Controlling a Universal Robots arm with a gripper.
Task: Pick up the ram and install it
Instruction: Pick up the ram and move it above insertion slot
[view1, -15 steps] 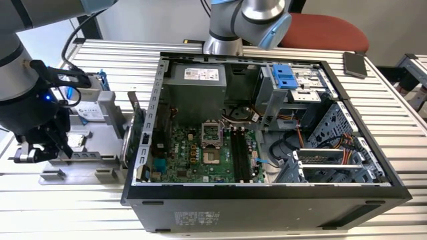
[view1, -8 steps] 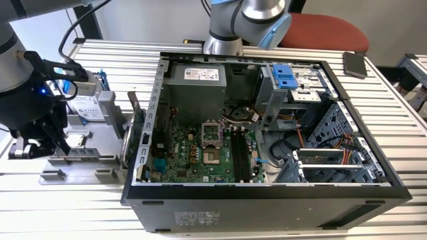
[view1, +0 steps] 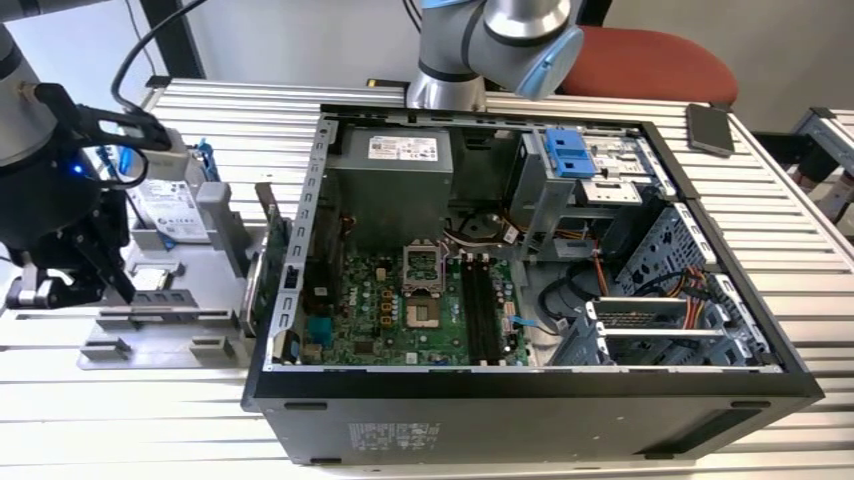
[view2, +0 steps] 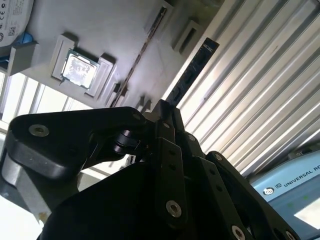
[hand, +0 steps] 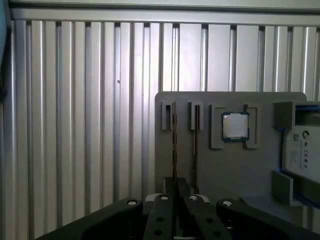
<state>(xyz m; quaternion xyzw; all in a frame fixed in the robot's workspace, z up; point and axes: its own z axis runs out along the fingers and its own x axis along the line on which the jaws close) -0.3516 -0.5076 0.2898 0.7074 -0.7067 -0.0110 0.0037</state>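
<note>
Gripper (view2: 167, 112) shut tight on the ram (view2: 192, 70), pinching it by one end. Black fingers (view2: 170, 160) pressed on its two flat sides, with the rest of the stick poking straight out past the tips. Seen in the second wrist view against the ribbed metal table (view2: 260, 90), right next to the edge of the grey tray (view2: 115, 25). Touching the tray or just off it: cannot tell.

Long, thin and dark, like a little ruler. Row of black chips down one side. Small pale mark near the far end.

Close by in the tray, a square silver chip (view2: 78, 67) sitting in its own pocket. Between that chip and the ram, a thin brown strip (view2: 145, 47) lying in a slot.

In the exterior view, gripper hanging over the tray at the exterior view's left. Well apart from the open computer case (view1: 534, 410) at the exterior view's right. Inside the case, a green board (view1: 374, 300) lying flat, with long black slots (view1: 481, 310) side by side on it. Grey and blue arm joint (view1: 514, 35) up behind the case.
</note>
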